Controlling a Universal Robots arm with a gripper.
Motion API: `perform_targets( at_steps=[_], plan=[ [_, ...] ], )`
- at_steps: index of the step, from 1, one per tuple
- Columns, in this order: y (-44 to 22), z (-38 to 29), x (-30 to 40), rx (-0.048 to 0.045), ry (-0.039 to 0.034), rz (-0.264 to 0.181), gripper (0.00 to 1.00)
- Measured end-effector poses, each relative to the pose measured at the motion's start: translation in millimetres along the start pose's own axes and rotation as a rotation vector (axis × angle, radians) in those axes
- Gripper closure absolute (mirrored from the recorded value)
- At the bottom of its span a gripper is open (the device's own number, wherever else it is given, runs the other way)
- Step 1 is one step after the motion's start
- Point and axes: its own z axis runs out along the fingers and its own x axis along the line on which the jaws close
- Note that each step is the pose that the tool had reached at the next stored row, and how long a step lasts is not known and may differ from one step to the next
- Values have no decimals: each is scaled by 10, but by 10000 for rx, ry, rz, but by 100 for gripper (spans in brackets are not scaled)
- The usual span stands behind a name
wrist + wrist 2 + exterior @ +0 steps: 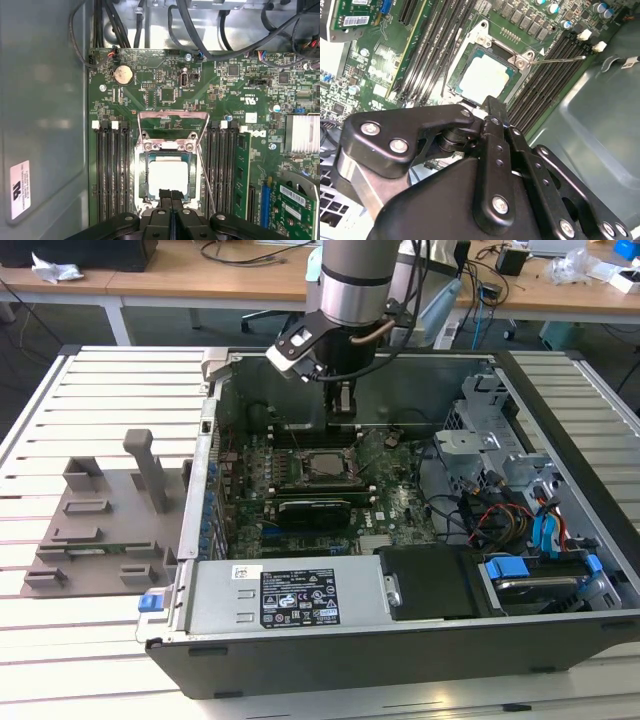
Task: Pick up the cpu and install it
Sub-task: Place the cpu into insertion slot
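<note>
The cpu [168, 172] is a pale silver square lying flat in the motherboard socket [145, 200], also visible in the second wrist view [485, 77] and in the exterior view [325, 467]. The socket's metal load plate [173, 118] is flipped open and its thin wire lever [205, 170] stands free beside it. My gripper [171, 194] hangs just above the near edge of the cpu, its two black fingers pressed together with nothing between them. From the exterior view, the gripper [342, 408] sits inside the open case, over the board.
The open computer case [300, 625] lies on a slatted white table. Memory slots [112, 170] flank the socket, and a short green card [315, 508] lies in front of it. Cables and drive bays [530, 530] fill the exterior view's right. A grey fixture [100, 515] stands left of the case.
</note>
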Motion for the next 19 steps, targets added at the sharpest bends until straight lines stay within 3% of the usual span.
perform_targets(
  at_steps=[19],
  plan=[
    [-8, -186, -3, 0, 0, 0, 89]
  ],
)
